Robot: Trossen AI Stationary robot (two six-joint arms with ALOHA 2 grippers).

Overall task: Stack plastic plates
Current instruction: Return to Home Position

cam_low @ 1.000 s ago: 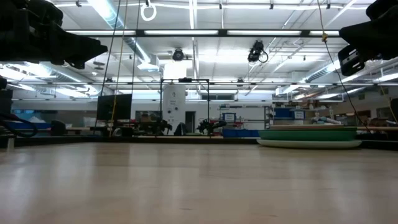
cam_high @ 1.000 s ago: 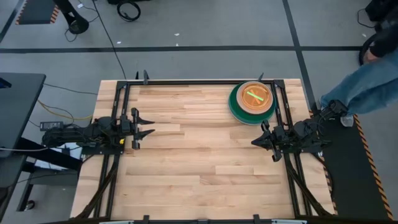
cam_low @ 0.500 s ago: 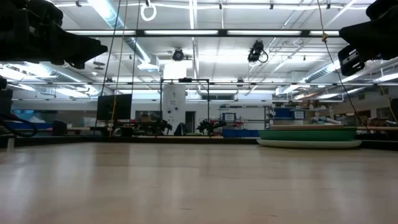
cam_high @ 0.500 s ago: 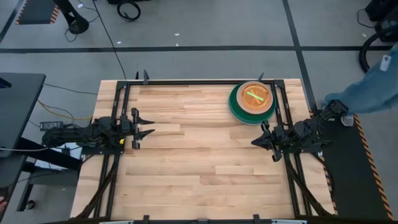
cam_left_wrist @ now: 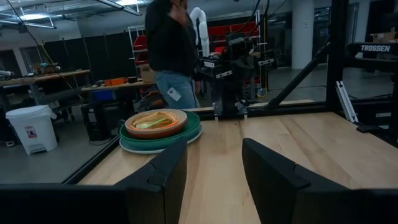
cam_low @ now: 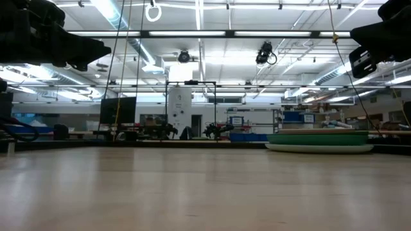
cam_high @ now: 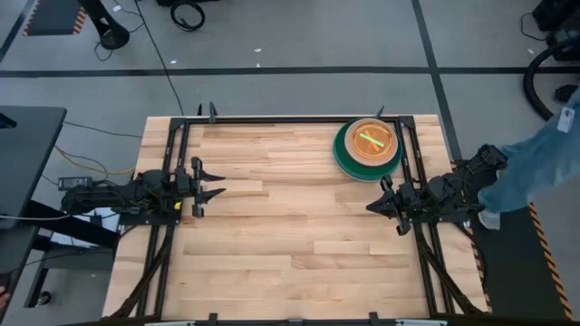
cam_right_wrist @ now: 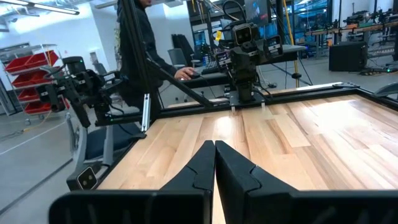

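The plastic plates [cam_high: 368, 148] sit in one stack at the table's far right corner: light-blue at the bottom, dark green over it, orange and beige above, a neon-green one showing on top. The stack [cam_low: 319, 140] rests flat on the wood and also shows in the left wrist view [cam_left_wrist: 160, 129]. My left gripper [cam_high: 210, 181] hovers open at the table's left edge, far from the stack. My right gripper [cam_high: 376, 205] hovers shut at the right edge, just nearer than the stack [cam_right_wrist: 214, 163].
Black frame rails [cam_high: 272, 119] run along the table's far, left and right sides. A person in blue jeans [cam_high: 535, 158] stands just beyond the right edge beside my right arm. The wooden top [cam_high: 290, 235] stretches bare between the two arms.
Both arms have kept still and the stack has not moved. The person beyond the right edge has shifted position alongside the table.
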